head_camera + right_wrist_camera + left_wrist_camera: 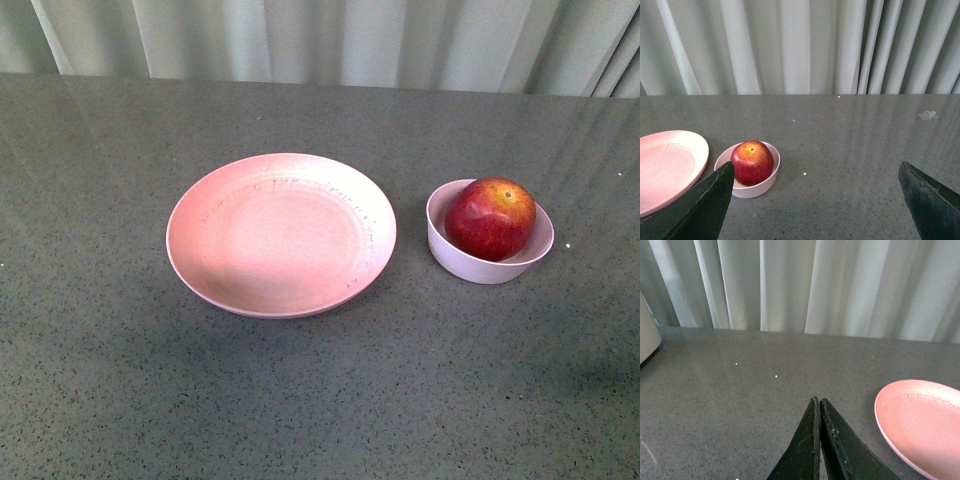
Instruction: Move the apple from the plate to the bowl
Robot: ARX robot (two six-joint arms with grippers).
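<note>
The dark red apple [490, 217] sits inside the small pale pink bowl [441, 245] at the right of the table. The wide pink plate [281, 234] lies empty to the bowl's left. Neither arm shows in the front view. In the right wrist view my right gripper [816, 170] is open and empty, pulled back from the apple [752, 162] in the bowl [771, 172], with the plate [668, 166] beside it. In the left wrist view my left gripper [819, 400] is shut and empty over bare table, with the plate's edge [922, 421] to one side.
The grey speckled table [120, 400] runs back to a pale pleated curtain [330, 40]. A white object's edge [647, 335] shows at the side of the left wrist view. Small white specks lie on the table.
</note>
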